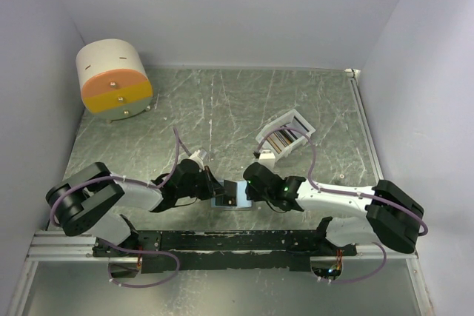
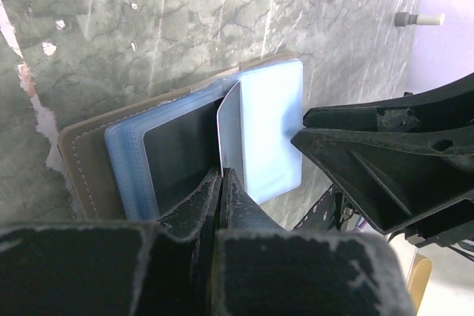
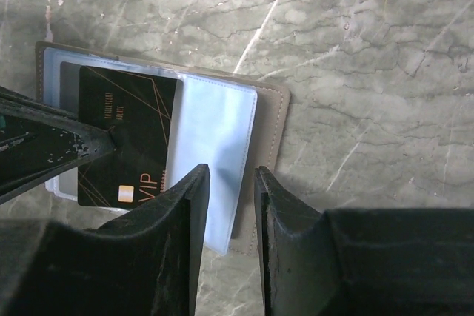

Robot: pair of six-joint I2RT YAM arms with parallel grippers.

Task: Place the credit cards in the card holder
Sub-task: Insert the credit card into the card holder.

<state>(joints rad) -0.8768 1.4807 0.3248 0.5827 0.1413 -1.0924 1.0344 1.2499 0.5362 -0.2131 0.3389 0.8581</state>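
Grey marbled table (image 1: 244,101). Cream-and-orange drum (image 1: 113,79) upper left of top view; white slotted tray (image 1: 285,137) right of centre. Card holder (image 3: 270,116) lies open at lower centre, between both grippers.

Right gripper (image 3: 232,197): jaws narrowly parted over the blue right page; grip not discernible.

Left gripper (image 2: 221,183): pinched tight on a pale card (image 2: 229,127) standing on edge at the fold.

Black card (image 3: 126,131) lies flat in the left sleeve.

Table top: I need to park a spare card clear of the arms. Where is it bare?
Bare: the grey marbled table between the round cream-and-orange drum and the white slotted tray, and right of that tray. Crowded: near centre, where left gripper and right gripper meet over the open taupe wallet.
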